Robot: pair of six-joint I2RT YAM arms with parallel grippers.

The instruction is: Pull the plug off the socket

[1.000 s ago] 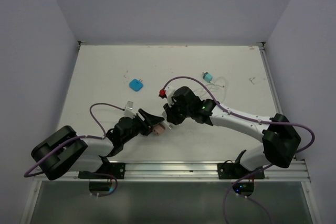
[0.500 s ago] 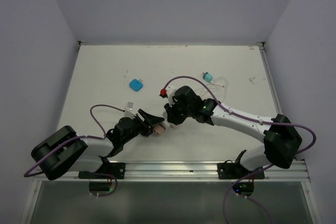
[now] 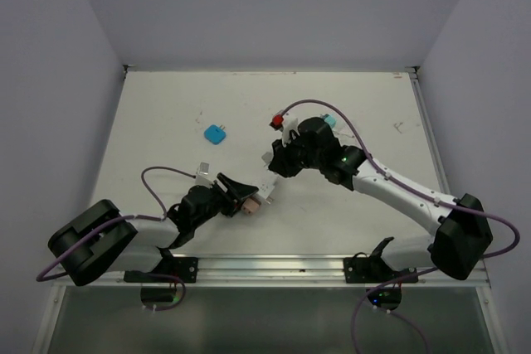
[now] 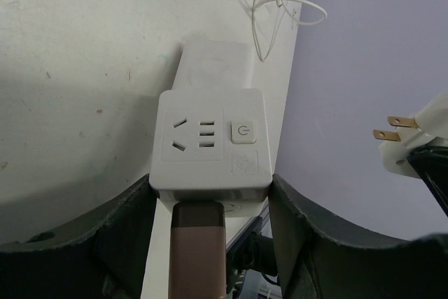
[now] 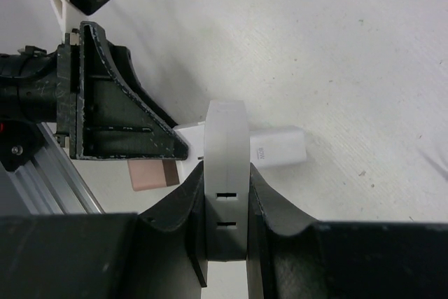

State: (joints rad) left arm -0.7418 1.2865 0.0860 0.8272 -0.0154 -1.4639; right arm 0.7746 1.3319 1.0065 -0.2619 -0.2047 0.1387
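Close to the near edge of the bench (image 3: 158,113), a little left of its middle, the left tool (image 4: 211,190) pinches the socket (image 4: 210,138) by two opposite sides, its dark curved fingers pressed flat against the casing. The socket is a matte white plastic cube with rounded corners. Its upturned face carries a cluster of dark slots and a small square button with a power mark. A rose-coloured bar (image 4: 197,257) pokes out of its near side between the fingers. A plain white block (image 4: 213,61) sits against its far side, and I cannot tell whether that one is plugged in or only lying there.

The plug (image 5: 225,145) is clear of the socket. The right tool (image 5: 225,204) clamps it by its flat sides, a short way off toward the far right corner and near the bench's middle. It is smooth white plastic, and two flat brass prongs (image 4: 387,128) point back toward the socket with open space between them.

That gap looks like the thing to watch. The prong axis runs along the line joining the two tools, so to my eye the pull is done. I would expect the right arm to let go of the plug near the socket, while the left pins the socket down.
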